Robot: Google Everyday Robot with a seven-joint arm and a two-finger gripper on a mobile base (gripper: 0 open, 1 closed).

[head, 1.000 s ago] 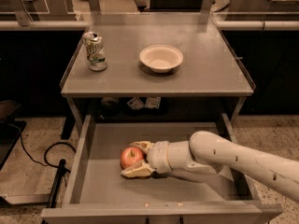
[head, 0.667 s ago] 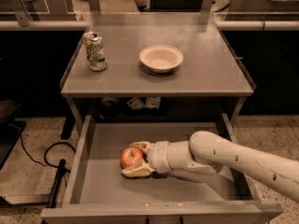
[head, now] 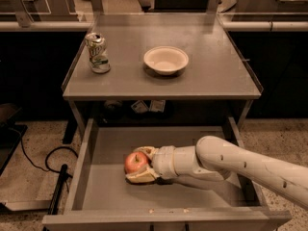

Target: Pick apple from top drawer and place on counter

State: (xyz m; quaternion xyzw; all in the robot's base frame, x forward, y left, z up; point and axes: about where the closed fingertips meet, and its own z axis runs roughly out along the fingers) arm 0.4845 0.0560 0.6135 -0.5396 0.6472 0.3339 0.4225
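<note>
The red apple [head: 135, 162] lies on the bottom of the open top drawer [head: 108, 143], left of its middle. My gripper [head: 138, 165] reaches in from the right, its two cream fingers on either side of the apple, one behind and one in front [head: 137, 178]. The fingers look closed against the apple, which still rests low in the drawer. The grey counter [head: 211, 66] lies above the drawer.
A dented green and white soda can [head: 98, 53] stands on the counter's left. A cream-white bowl [head: 166, 59] sits at the counter's middle. A black cable [head: 55, 158] lies on the floor left of the drawer. Small items [head: 147, 106] lie under the countertop.
</note>
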